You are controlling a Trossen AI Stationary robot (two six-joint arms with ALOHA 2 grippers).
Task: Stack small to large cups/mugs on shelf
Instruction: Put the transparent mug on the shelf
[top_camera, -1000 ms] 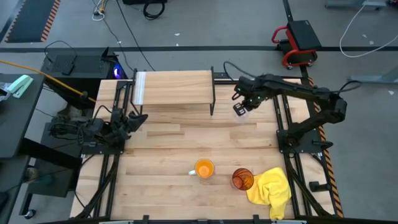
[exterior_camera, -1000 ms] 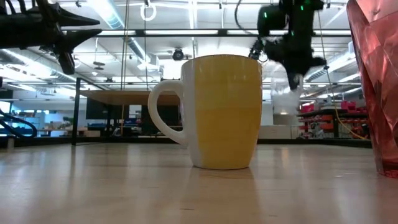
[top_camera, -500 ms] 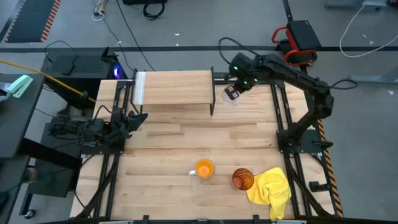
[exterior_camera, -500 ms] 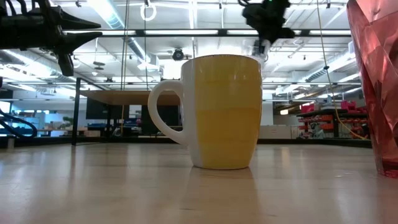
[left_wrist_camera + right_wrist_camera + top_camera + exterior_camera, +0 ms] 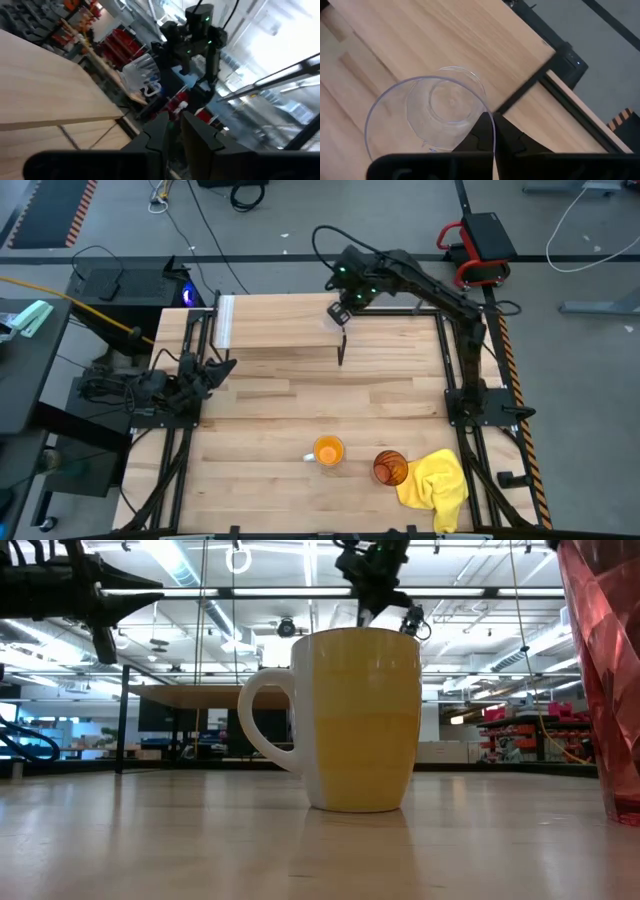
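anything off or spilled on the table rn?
Nothing spilled or damaged. The yellow cloth lies crumpled by the tumbler, near the mug. The right gripper holds the glass cup over the shelf edge.

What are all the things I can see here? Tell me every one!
Glass cup: one, clear, held in the right claw over the shelf's right end.
Mug: one, yellow with pale handle, near edge of the table.
Tumbler: one, amber, right of the mug, touching the cloth.
Cloth: one, yellow, near right corner.
Shelf: one, light wood on black legs, far side of the table.
Table: one, wooden planks.
Left claw: nearly shut, waiting at the table's left edge.
Right claw: shut on the glass cup.
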